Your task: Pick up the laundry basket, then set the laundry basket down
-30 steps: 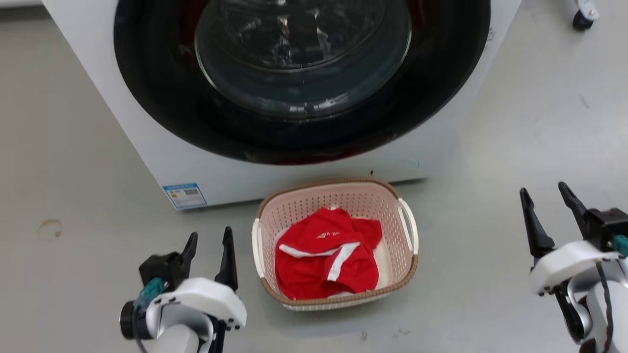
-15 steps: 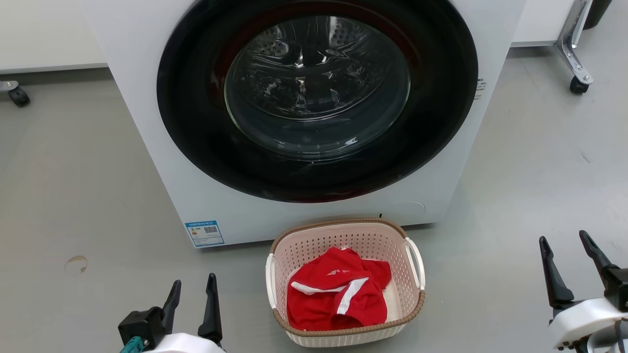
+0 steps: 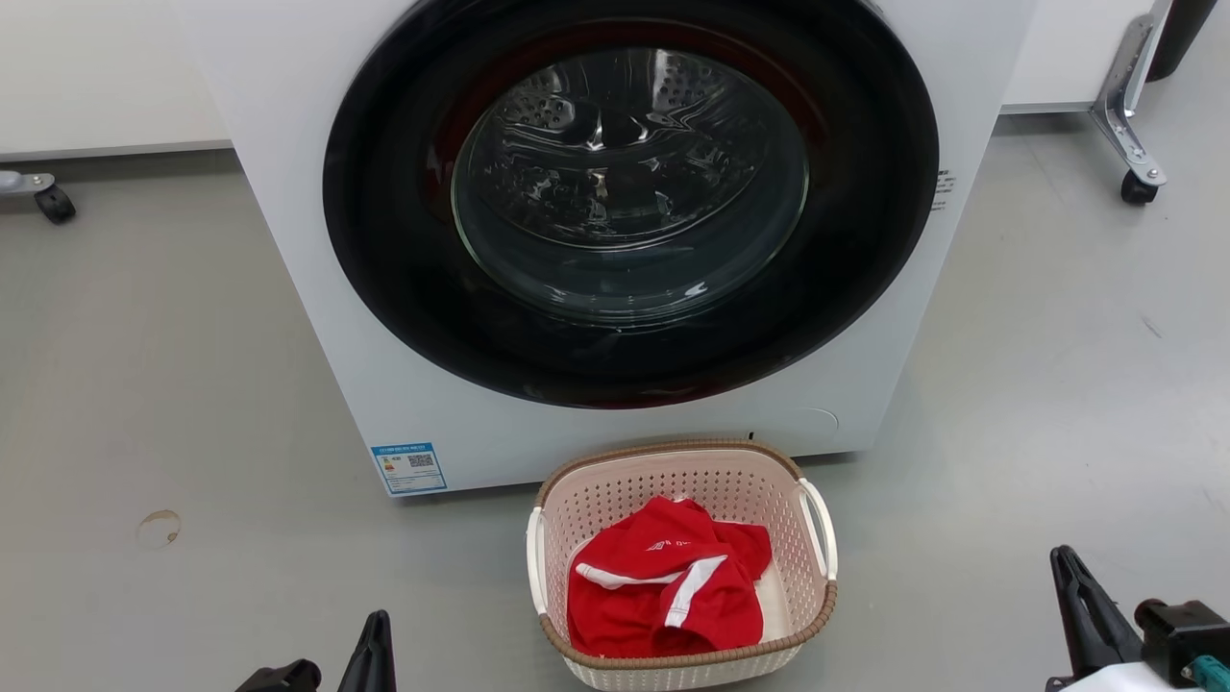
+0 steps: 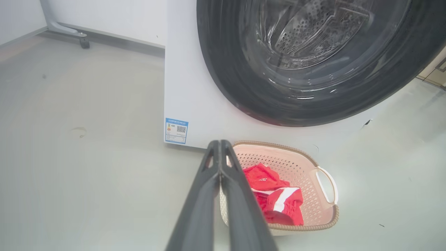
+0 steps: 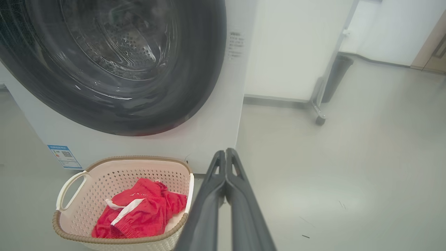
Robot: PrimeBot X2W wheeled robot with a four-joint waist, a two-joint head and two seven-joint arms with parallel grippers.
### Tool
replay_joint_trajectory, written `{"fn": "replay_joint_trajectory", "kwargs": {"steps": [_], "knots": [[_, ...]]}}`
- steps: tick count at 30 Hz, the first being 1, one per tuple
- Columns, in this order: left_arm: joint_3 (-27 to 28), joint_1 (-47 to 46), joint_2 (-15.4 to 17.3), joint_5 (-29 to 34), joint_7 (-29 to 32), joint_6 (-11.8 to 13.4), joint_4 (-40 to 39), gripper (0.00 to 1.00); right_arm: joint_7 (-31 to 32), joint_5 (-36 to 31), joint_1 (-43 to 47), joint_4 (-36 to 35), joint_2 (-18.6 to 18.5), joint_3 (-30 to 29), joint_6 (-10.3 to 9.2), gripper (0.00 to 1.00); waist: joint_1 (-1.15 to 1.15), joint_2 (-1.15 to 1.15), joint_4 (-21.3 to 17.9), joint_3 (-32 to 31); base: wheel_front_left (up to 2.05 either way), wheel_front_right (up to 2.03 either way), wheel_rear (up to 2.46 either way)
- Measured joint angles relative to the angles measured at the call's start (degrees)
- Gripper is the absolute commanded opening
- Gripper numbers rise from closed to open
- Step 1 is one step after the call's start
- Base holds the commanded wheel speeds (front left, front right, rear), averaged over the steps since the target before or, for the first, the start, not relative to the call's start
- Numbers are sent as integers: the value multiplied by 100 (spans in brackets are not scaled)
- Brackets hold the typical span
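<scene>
The laundry basket (image 3: 673,481) stands on the grey floor just in front of the washer (image 3: 288,192), pale pink with a brown rim and white side handles. A red garment (image 3: 663,586) lies inside it. My left gripper (image 3: 377,630) sits at the bottom edge, left of the basket and apart from it. My right gripper (image 3: 1065,567) is at the lower right, well clear of it. Seen from the left wrist, the left gripper (image 4: 218,143) is shut and empty, basket (image 4: 296,167) beyond. Seen from the right wrist, the right gripper (image 5: 224,151) is shut and empty, basket (image 5: 139,174) to its left.
The washer's round glass door (image 3: 629,183) is closed, with a blue label (image 3: 408,468) low on its front. Castors of wheeled frames stand at the back left (image 3: 53,202) and back right (image 3: 1139,187). Open floor lies on both sides of the basket.
The head camera has moved, so the whole picture has shifted downward. Both grippers have dropped toward the bottom edge and stand farther from the basket. The basket stays on the floor.
</scene>
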Motion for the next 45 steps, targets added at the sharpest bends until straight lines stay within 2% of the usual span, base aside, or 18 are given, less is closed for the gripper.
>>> {"fn": "replay_joint_trajectory", "kwargs": {"steps": [45], "knots": [[441,-24,-2,-2514,757,-210,-344,0,751,3127,-157,-27,-73,-207,0,0,1,0,81,19,0,0,0]]}}
